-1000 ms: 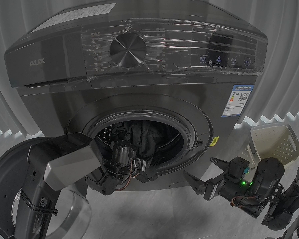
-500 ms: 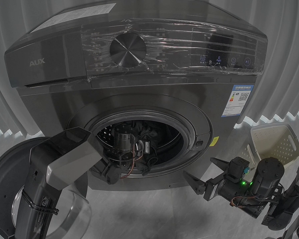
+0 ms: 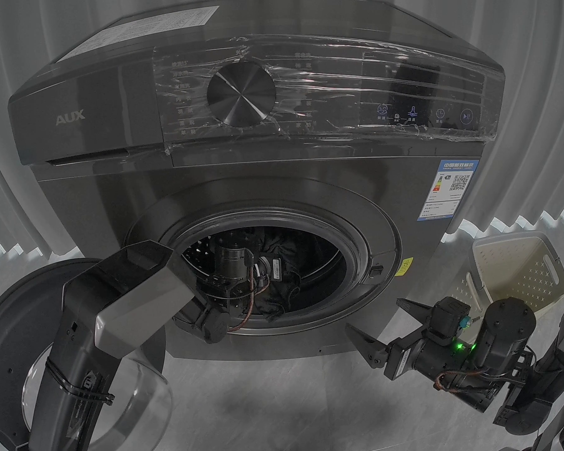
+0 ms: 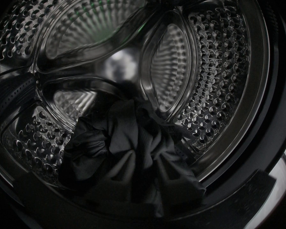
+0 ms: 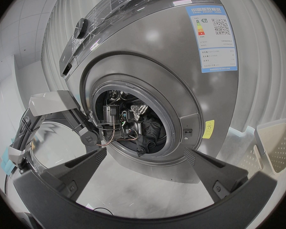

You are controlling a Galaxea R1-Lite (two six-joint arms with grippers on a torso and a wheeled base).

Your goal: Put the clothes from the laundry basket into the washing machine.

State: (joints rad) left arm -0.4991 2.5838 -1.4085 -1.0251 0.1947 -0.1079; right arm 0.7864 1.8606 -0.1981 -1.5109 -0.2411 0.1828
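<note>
nearest, the right claw (image 3: 374, 314) hangs low before the washing machine (image 3: 294, 176), jaws wide apart, with the pale laundry basket (image 3: 520, 270) just beyond, beside the machine's right side. farther in, the left claw (image 3: 276, 280) sits inside the round mouth; its jaws are slightly apart. deepest, dark clothes (image 4: 130, 143) lie bunched at the bottom of the drum (image 4: 219, 64).

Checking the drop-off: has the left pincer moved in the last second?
Yes. Against the door ring, the left pincer has gone up and deeper into the drum.
</note>
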